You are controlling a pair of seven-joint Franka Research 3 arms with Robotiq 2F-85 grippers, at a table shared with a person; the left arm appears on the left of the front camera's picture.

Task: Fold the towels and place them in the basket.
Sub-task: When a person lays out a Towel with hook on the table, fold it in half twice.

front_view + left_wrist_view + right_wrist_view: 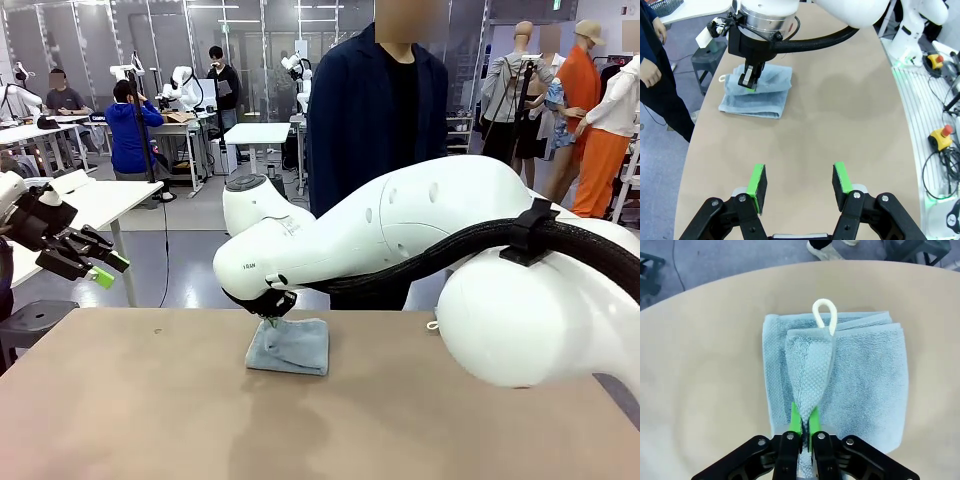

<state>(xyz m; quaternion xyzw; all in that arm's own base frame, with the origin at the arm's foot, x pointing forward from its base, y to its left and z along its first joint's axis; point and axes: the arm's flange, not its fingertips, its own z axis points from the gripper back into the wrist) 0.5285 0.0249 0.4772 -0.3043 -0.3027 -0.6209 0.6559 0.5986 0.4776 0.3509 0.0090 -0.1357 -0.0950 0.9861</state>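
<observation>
While the right gripper (801, 427) pinches a raised ridge of the towel (840, 375), its fingers stand very narrow with a thin pleat of terry between the green pads. Whether the grip is firm or just letting go cannot be told.

Towel: one pale blue-grey cloth, already doubled over, lying flat near the far edge of the desk (150, 400), about mid-width, close to where the person (375, 110) stands. White loop (824, 315) points off the far side of the towel toward that edge.

Left gripper (799, 182): fingers wide, nothing between them, hovering above bare desk well short of the towel.

Step in hand, as judged: finishing a fold. To do it well, the pinched layer should be carried straight over so its edge lands on the edge beneath, then set down before the fingers part; dragging sideways would skew the stack. The ridge is pulled up off-centre, so the top layer may bunch; a flattening press might help.

Room: the near half of the desk is bare, with ample space for the left arm to come in. The far edge is close behind the towel, so a push that way risks sliding it off. The right arm's bulk spans the desk's right side and hems in any approach from there.
</observation>
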